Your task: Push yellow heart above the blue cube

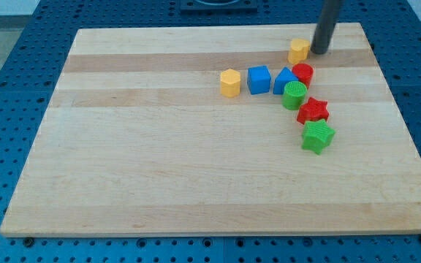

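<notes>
Camera view: my tip (pixel 318 51) sits just right of the yellow heart (pixel 298 50), near the board (pixel 159 183) top edge. No jaws on me, just a bare rod, holding nothing. Blue cube (pixel 259 79) lies below-left of the heart, between the yellow hexagon (pixel 229 82) and blue triangle (pixel 284 80). Bare wood above the cube. Red cylinder (pixel 302 73), green cylinder (pixel 294 96), red star (pixel 313 111), green star (pixel 317 136) trail down the right.
</notes>
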